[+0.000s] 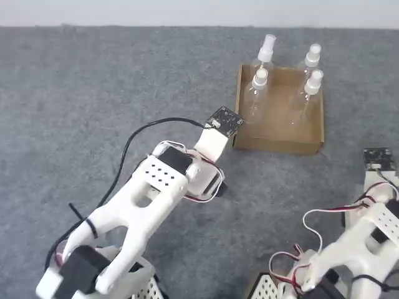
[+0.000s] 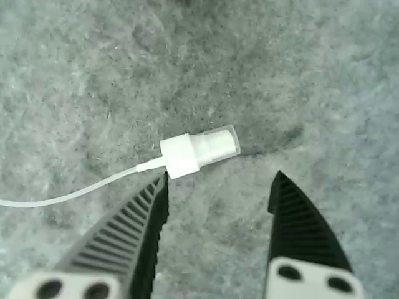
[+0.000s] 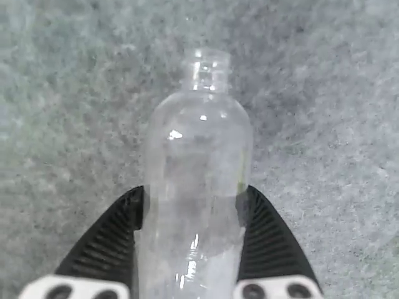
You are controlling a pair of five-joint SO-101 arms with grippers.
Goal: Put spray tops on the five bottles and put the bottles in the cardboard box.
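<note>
grey carpet: left gripper gapes over loose spray top, right gripper clamps capless bottle.

Grey felt-like mat spread across the tabletop, nap mottled in lighter and darker patches, short loose fibres visible up close in the wrist views, a pale plain band along its far edge, soft even light, faint blurred shadows.

Grey felt tbl cover w/ pale wall behind.
</note>
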